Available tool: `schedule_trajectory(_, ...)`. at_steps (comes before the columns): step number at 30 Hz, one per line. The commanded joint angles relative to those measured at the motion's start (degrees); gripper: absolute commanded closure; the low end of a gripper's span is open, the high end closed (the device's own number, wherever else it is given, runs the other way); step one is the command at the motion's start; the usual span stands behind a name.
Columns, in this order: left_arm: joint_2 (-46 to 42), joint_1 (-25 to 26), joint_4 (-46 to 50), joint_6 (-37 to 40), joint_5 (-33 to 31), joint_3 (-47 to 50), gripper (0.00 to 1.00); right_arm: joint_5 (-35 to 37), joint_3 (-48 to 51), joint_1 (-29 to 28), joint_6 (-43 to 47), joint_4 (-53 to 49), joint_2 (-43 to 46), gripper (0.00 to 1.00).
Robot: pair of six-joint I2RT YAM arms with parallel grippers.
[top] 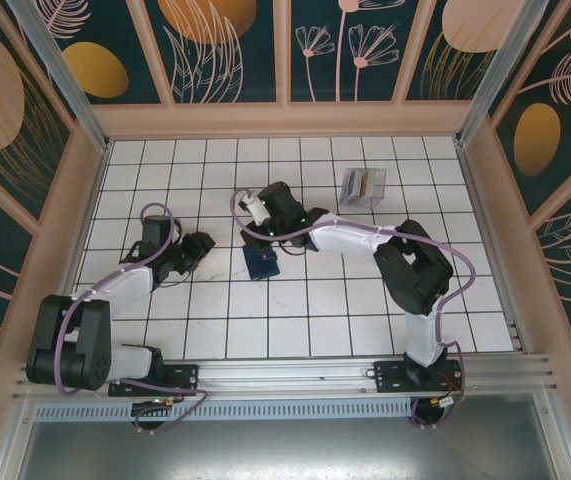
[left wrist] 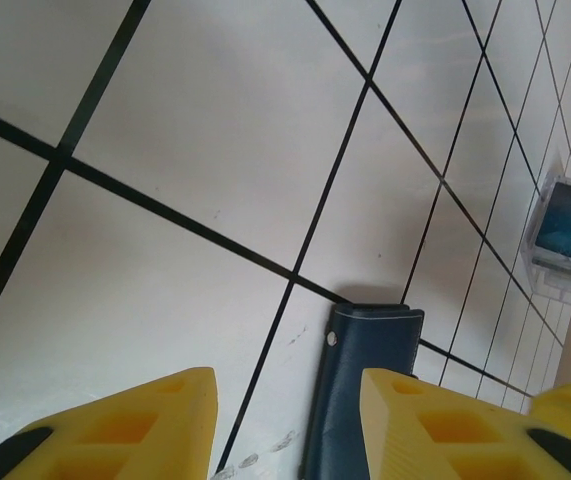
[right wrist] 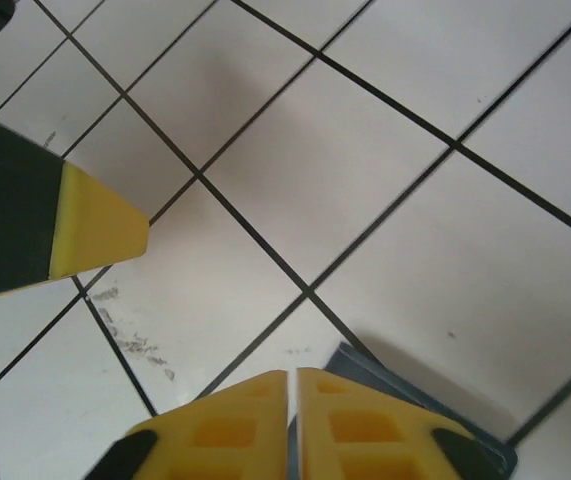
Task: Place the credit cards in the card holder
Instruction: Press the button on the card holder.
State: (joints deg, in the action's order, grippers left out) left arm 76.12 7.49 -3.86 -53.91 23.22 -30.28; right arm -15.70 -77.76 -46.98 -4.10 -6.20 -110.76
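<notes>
White tiles are covering the table (top: 295, 320), and we are judging the task barely begun. The cards (left wrist: 565, 228) are sitting in a clear rack (top: 377, 190), well apart from the navy holder (top: 261, 262), which is lying mid-table and looking folded shut. Our left gripper (left wrist: 285, 388) is gaping empty just beside it. Our right gripper (right wrist: 292, 410) is pressing its fingers together over the holder, perhaps on nothing. Next, we are needing the holder opened.

No readable text, label or number — anywhere.
</notes>
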Motion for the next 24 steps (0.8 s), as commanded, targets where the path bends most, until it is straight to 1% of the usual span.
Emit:
schedule_trajectory(1,-1.35,-0.43,1.47,2.17,-0.37,0.75,0.56,-1.48,-3.04,1.69,-1.04,-15.28,0.24,0.93)
schedule_trajectory(2,-1.47,-0.41,1.7,2.51,-0.52,0.76,0.56,-0.89,-3.41,1.72,-0.66,-17.56,0.44,0.94)
schedule_trajectory(5,-1.77,-0.45,2.36,3.53,-1.32,0.77,0.54,0.94,-5.06,1.72,0.05,-23.52,-0.06,0.95)
schedule_trajectory(9,-1.7,-0.39,2.91,4.73,-2.34,0.41,0.49,-0.97,-7.91,1.44,-0.43,-27.61,-2.44,0.95)
schedule_trajectory(15,-1.36,-0.41,2.37,5.47,-0.3,-0.22,0.49,0.06,-11.02,0.39,-1.48,-27.93,-5.61,0.97)
schedule_trajectory(20,-1.87,-0.43,2.54,5.8,-0.64,-0.13,0.49,2.61,-14.5,0.05,-1.75,-30.37,-8.99,1.0)
schedule_trajectory(24,-1.87,-0.44,2.47,5.92,-0.68,-0.14,0.49,3.11,-12.66,-0.21,-2.27,-28.98,-10.05,1.0)
